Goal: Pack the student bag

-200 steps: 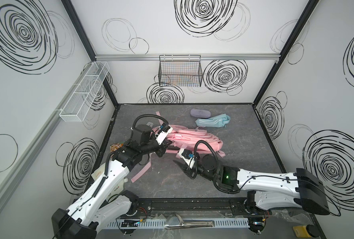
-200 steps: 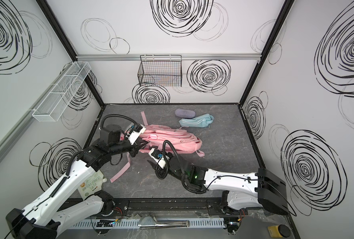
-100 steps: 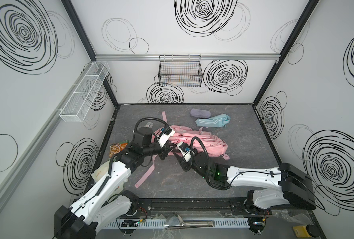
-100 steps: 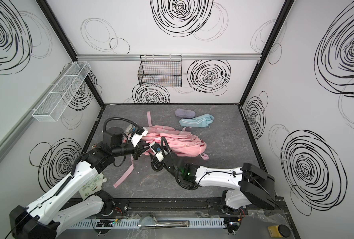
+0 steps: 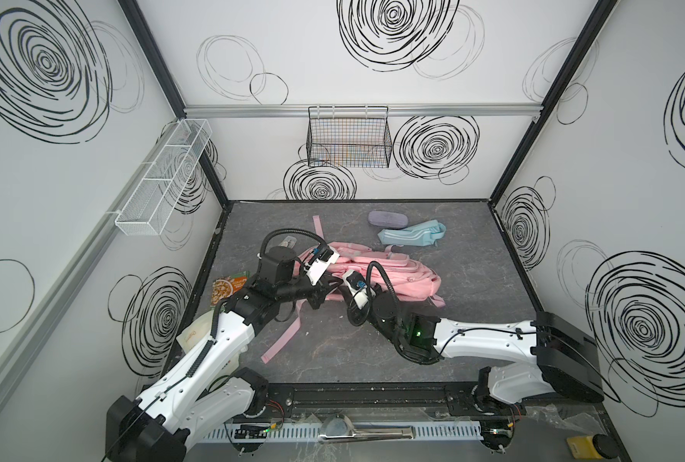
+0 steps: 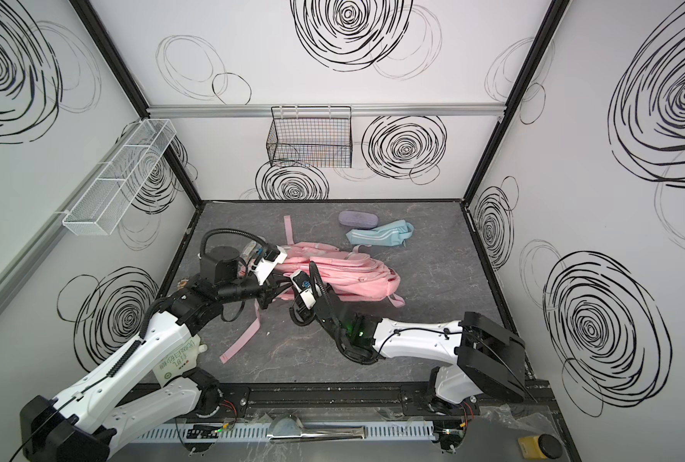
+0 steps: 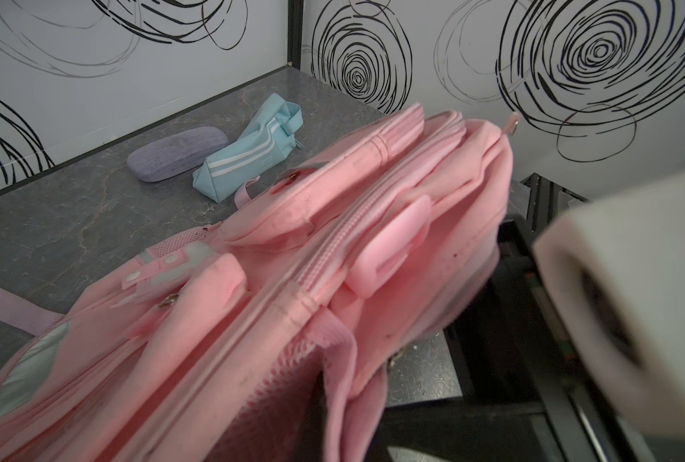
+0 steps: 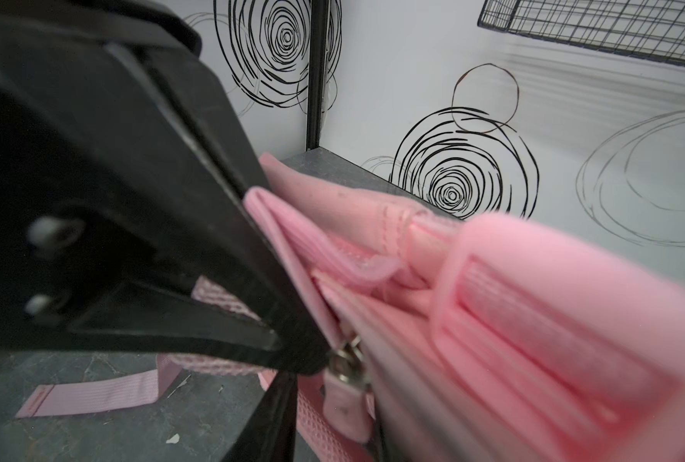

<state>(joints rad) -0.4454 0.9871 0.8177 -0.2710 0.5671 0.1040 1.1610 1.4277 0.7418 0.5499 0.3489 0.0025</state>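
1. Soft, floppy and probably light, the pink student bag [image 5: 389, 276] lies slumped on the table [image 5: 333, 352]; seams and the zipper pull [image 8: 347, 360] look like the firmest holds.
2. The left gripper [image 5: 330, 286] is clamped on the bag's end edge.
3. The right gripper [image 5: 347, 299] is beside it, and I cannot tell whether it grips anything.
4. Beyond the bag lie a blue pouch [image 5: 411, 236] and a lilac glasses case [image 5: 387, 219].

Pink student bag [image 5: 409, 280] lies slumped, centrally placed.

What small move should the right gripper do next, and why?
Probably close the right gripper on the metal zipper pull just beside it. The left gripper pinches an edge of the student bag, steadying it, and the blue pouch and purple case lie outside on the table.
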